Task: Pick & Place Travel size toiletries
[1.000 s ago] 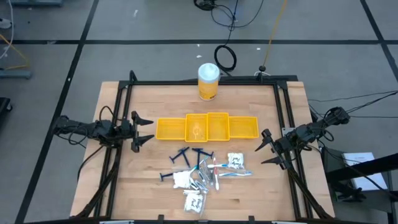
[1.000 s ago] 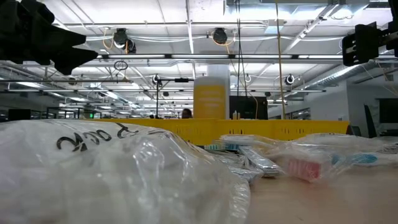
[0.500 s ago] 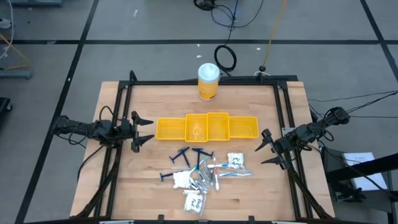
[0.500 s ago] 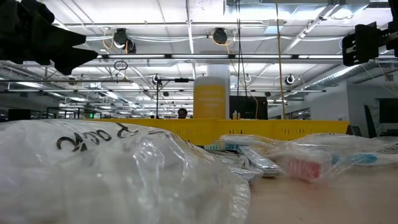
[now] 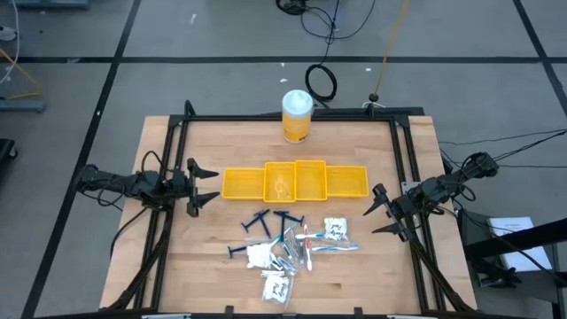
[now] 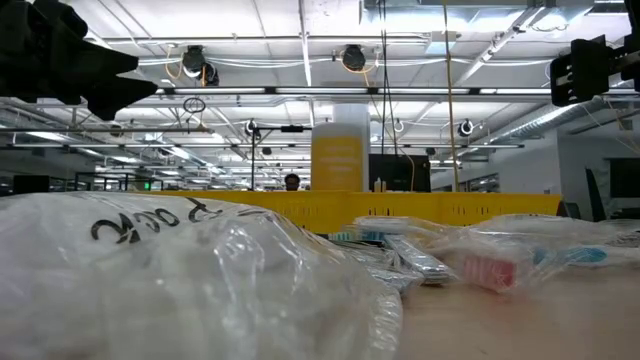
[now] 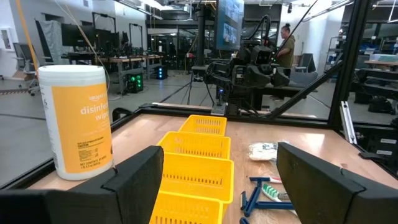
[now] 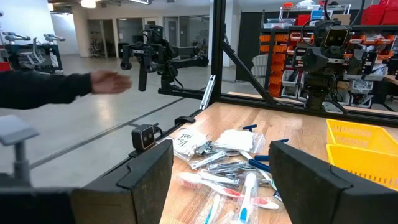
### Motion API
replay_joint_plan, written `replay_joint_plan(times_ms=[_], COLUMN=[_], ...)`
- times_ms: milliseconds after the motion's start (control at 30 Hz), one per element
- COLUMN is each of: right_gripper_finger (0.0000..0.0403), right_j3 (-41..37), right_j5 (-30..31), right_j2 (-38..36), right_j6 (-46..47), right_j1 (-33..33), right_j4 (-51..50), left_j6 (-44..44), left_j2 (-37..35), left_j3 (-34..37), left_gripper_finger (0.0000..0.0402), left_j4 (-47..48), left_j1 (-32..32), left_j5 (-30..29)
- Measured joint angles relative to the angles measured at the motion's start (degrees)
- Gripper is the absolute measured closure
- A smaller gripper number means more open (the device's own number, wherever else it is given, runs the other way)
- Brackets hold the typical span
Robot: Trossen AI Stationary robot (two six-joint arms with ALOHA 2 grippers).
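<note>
Both my left hand (image 5: 205, 184) and right hand (image 5: 381, 211) gape empty, toiletries (image 5: 288, 244) well off between them; light, crinkly, slippery packets, so I'd pinch an edge.

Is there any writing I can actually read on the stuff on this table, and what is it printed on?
"disinfe..." over "wipe...", cut off by the curve: tall yellow canister with white lid.
Small brand line above it and fine print below: too small to read.
Black handwriting on the clear plastic packet: not legible.
Row of yellow plastic bins: no text.
</note>
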State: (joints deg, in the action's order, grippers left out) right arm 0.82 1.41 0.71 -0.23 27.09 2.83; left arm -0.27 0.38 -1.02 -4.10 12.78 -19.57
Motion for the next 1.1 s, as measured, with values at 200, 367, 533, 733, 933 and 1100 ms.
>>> replay_joint_plan(times_ms=[200, 367, 533, 733, 933, 1100], right_gripper_finger=[0.0149, 0.0149, 0.0149, 0.0149, 0.0149, 0.0149], right_j3=[0.00, 0.00, 0.00, 0.00, 0.00, 0.00], right_j5=[0.01, 0.02, 0.02, 0.02, 0.02, 0.01], right_j2=[0.01, 0.02, 0.00, 0.01, 0.00, 0.01], right_j6=[-0.02, -0.02, 0.00, -0.02, -0.02, -0.02], right_j1=[0.00, 0.02, 0.02, 0.01, 0.02, 0.01], right_j4=[0.00, 0.00, 0.00, 0.00, 0.00, 0.00], left_j6=[0.03, 0.04, -0.14, -5.79, -5.84, -8.55], left_j2=[-0.02, -0.02, 0.00, -0.02, 0.00, 0.00], left_j3=[0.00, -0.01, 0.00, -0.02, 0.00, 0.00], left_gripper_finger=[0.0094, 0.0094, 0.0094, 0.0094, 0.0094, 0.0094], left_j4=[0.02, 0.01, -0.45, -2.84, -1.79, -2.04], left_j1=[0.00, 0.00, 0.00, 0.00, 0.00, 0.00], left_j5=[-0.01, 0.00, 0.00, 0.01, -1.15, -3.67])
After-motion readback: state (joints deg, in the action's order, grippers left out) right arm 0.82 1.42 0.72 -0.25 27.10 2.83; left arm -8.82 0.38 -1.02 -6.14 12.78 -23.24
